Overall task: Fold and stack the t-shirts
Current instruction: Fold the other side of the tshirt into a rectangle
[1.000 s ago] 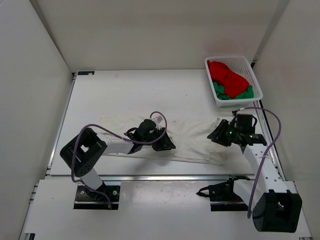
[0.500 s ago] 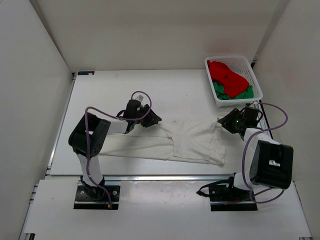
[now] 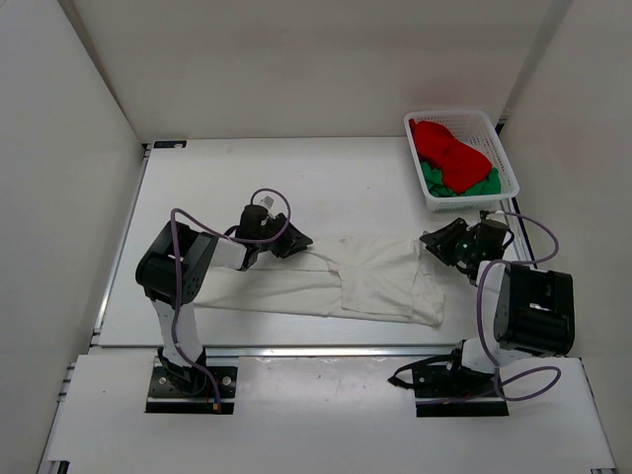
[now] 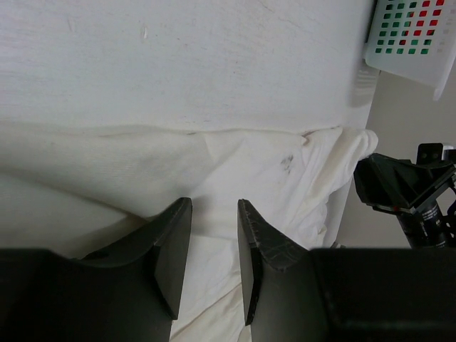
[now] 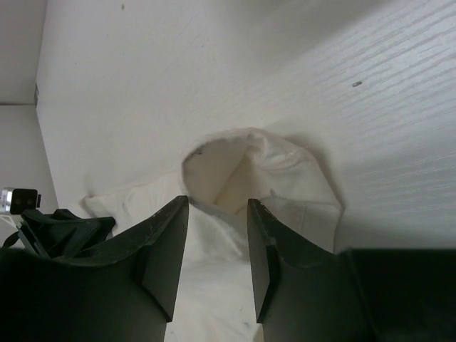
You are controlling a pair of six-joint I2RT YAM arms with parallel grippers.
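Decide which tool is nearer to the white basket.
Right. The right tool sits just below the basket in the top view, over the white t-shirt; the left tool is well off to the left, mid-table.

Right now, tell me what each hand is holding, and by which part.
Nothing is held. The left hand and right hand both stand open over the white t-shirt, the right above a sleeve, no cloth pinched.
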